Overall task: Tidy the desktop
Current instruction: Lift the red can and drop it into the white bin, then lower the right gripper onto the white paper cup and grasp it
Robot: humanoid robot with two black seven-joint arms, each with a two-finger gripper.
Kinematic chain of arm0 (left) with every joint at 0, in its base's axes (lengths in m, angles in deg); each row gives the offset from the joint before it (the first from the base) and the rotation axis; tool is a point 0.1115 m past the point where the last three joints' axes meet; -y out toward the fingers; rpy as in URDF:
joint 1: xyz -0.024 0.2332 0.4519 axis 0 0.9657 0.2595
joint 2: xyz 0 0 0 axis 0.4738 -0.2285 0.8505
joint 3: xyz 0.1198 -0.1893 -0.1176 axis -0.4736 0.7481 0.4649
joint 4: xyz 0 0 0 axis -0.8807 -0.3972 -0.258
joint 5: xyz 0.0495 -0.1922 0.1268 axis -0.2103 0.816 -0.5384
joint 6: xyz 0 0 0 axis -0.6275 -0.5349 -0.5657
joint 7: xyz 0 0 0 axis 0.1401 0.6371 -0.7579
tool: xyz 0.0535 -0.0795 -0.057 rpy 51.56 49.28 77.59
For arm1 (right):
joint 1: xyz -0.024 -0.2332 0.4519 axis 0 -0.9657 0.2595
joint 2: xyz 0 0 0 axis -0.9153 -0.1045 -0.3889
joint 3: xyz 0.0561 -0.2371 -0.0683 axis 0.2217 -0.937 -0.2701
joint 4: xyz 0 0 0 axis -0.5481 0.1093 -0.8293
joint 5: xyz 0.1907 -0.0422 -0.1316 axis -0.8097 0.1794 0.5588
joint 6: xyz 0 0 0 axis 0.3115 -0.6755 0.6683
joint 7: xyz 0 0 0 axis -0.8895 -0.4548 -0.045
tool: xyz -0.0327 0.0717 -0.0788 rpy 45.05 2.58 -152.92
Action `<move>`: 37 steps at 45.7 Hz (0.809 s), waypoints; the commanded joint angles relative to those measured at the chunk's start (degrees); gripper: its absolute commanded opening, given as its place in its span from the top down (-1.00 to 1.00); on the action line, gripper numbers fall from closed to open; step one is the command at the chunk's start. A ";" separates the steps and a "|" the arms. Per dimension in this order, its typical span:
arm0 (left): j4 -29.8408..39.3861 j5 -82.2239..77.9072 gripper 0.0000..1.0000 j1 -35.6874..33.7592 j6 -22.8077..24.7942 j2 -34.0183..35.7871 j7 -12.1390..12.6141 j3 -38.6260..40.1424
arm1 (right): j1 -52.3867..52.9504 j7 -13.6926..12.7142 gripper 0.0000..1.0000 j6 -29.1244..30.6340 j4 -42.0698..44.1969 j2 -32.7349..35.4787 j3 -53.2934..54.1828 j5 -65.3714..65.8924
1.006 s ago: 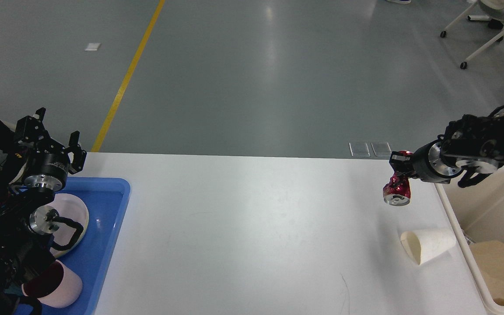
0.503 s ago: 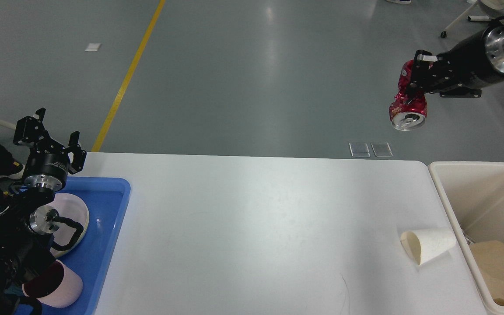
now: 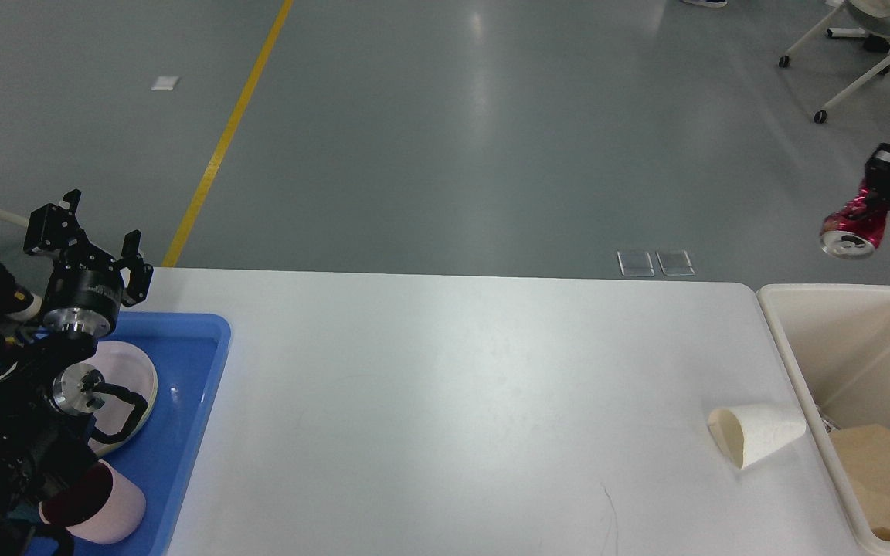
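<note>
The white desktop (image 3: 453,401) fills the lower middle of the head view. A white paper cup (image 3: 755,434) lies on its side near the desktop's right edge, its mouth facing left. My right gripper (image 3: 878,179) enters from the right edge and is shut on a crushed red can (image 3: 852,225). It holds the can in the air, beyond the far rim of the cream bin (image 3: 781,340). My left gripper (image 3: 96,229) is open and empty above the far end of the blue tray (image 3: 198,386).
The blue tray at the left holds a pale bowl (image 3: 132,371) and a pink cup (image 3: 109,506). The cream bin at the right holds brown paper (image 3: 885,479). An office chair (image 3: 870,46) stands on the grey floor at the far right.
My right arm lifted the red can from over the table's right end, then swung it right and down to above the bin's far side. The left arm has not moved.
</note>
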 commanded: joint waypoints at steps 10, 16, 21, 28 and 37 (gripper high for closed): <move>-0.01 0.00 -0.92 0.01 0.03 0.00 0.00 0.00 | -30.06 0.15 0.56 -8.12 15.62 -2.98 12.01 -2.28; -0.01 0.00 -0.92 0.01 0.03 0.00 0.00 0.00 | -37.80 0.24 -0.87 -8.38 25.19 -7.46 14.91 -2.28; -0.01 0.00 -0.92 0.01 0.03 0.00 0.09 0.00 | -42.19 0.24 -1.00 -8.30 30.74 -10.46 15.18 -2.28; -0.01 0.00 -0.92 -0.07 0.03 0.00 0.00 0.00 | -43.17 0.24 -1.00 -8.21 31.10 -10.55 15.36 -2.36; -0.01 0.00 -0.92 0.01 0.03 0.00 0.00 0.00 | -38.97 0.24 -1.00 -7.33 28.99 -11.07 15.18 -2.54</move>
